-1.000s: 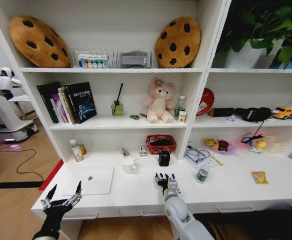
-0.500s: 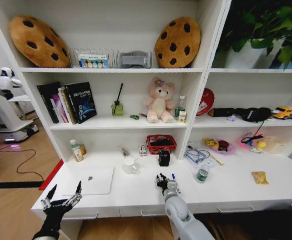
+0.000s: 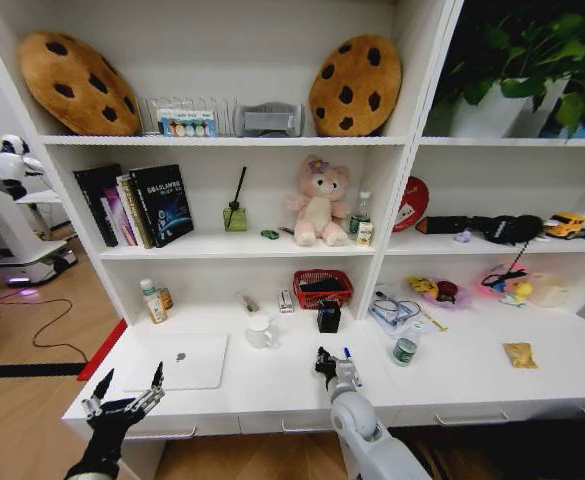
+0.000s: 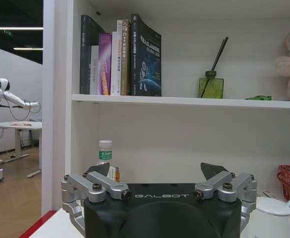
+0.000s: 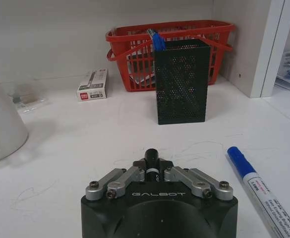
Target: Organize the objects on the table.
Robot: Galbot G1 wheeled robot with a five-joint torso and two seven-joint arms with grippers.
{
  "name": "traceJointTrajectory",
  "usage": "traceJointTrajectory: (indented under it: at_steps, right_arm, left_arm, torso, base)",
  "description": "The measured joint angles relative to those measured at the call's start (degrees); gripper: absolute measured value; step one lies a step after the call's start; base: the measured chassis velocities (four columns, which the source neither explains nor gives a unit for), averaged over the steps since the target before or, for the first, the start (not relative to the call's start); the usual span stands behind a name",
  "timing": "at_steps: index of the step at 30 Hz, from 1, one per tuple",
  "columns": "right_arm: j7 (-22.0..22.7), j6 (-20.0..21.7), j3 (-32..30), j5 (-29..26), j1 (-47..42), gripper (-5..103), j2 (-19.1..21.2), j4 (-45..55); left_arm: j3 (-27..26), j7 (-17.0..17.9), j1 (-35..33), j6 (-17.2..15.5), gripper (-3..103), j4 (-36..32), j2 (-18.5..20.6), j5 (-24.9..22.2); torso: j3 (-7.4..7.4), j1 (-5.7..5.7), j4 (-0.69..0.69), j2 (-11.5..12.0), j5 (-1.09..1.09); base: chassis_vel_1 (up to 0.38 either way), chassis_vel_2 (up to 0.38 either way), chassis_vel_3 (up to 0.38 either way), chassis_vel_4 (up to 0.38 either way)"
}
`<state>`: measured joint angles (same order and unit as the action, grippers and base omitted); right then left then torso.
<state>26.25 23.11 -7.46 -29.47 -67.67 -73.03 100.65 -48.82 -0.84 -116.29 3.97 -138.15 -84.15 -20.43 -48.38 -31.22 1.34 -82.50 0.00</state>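
Note:
My right gripper (image 3: 324, 362) rests low over the white table (image 3: 272, 385), near its front edge at the middle. It is shut on a black pen (image 5: 152, 157) that stands between its fingers. A blue pen (image 5: 253, 184) lies on the table just beside it. A black mesh pen holder (image 5: 180, 82) stands a short way behind. The silver laptop (image 3: 185, 360) lies shut at the left. My left gripper (image 3: 127, 396) hovers open at the table's front left corner. A green-labelled container (image 3: 404, 350) stands to the right. A green toy car (image 3: 270, 234) sits on the shelf above.
A white mug (image 3: 260, 330), a red basket (image 3: 322, 287) and a small box (image 5: 92, 84) sit toward the back wall. Two small bottles (image 3: 153, 300) stand at the back left. A yellow packet (image 3: 519, 354) and tangled cables (image 3: 397, 310) lie to the right.
The right gripper's fingers have drawn together on the black pen. The left arm has not moved.

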Motion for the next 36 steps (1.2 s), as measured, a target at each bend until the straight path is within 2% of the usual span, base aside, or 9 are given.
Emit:
traceJointTrajectory:
  at_steps: [3,7,8,9,11,12,14,19,36]
  right_arm:
    - [-1.0,-1.0,-0.2,-0.2,0.1,12,0.2,1.3]
    - [-5.0,-6.3,-2.6,1.6,4.2,12,1.0,5.6]
    - [-7.0,-9.8,-3.4,4.0,7.2,12,1.2,4.8]
    - [-7.0,-9.8,-3.4,4.0,7.2,12,1.2,4.8]
    - [-10.6,-17.2,-4.0,13.1,13.1,12,1.0,-2.7]
    - [-10.6,-17.2,-4.0,13.1,13.1,12,1.0,-2.7]
    - [-13.4,-23.0,-3.9,18.8,18.9,12,0.2,-12.7]
    - [-16.7,-27.1,-3.3,21.0,26.0,12,-1.6,-22.4]
    - [-18.7,-28.3,-3.4,20.0,32.1,12,-5.3,-36.4]
  left_arm:
    - [0.0,0.0,0.0,0.0,100,0.0,0.0,0.0]
    - [0.0,0.0,0.0,0.0,100,0.0,0.0,0.0]
    - [0.0,0.0,0.0,0.0,100,0.0,0.0,0.0]
    - [0.0,0.0,0.0,0.0,100,0.0,0.0,0.0]
    - [0.0,0.0,0.0,0.0,100,0.0,0.0,0.0]
    - [0.0,0.0,0.0,0.0,100,0.0,0.0,0.0]
    - [0.0,0.0,0.0,0.0,100,0.0,0.0,0.0]
    - [0.0,0.0,0.0,0.0,100,0.0,0.0,0.0]
    - [0.0,0.0,0.0,0.0,100,0.0,0.0,0.0]
  torso:
    - [-0.02,0.0,0.0,0.0,0.05]
    - [-0.02,-0.01,-0.01,0.0,0.0]
    - [-0.01,-0.01,0.0,0.0,0.0]
    - [-0.01,-0.01,0.0,0.0,0.0]
    - [-0.01,-0.01,-0.01,0.0,0.0]
    - [-0.01,-0.01,-0.01,0.0,0.0]
    - [-0.01,-0.02,-0.01,0.0,0.0]
    - [-0.01,-0.02,-0.01,0.0,0.0]
    - [0.0,0.0,0.0,0.0,-0.01]
  base:
    - [0.0,0.0,0.0,0.0]
    - [0.0,0.0,0.0,0.0]
    - [0.0,0.0,0.0,0.0]
    - [0.0,0.0,0.0,0.0]
    - [0.0,0.0,0.0,0.0]
    - [0.0,0.0,0.0,0.0]
    - [0.0,0.0,0.0,0.0]
    - [0.0,0.0,0.0,0.0]
    - [0.0,0.0,0.0,0.0]
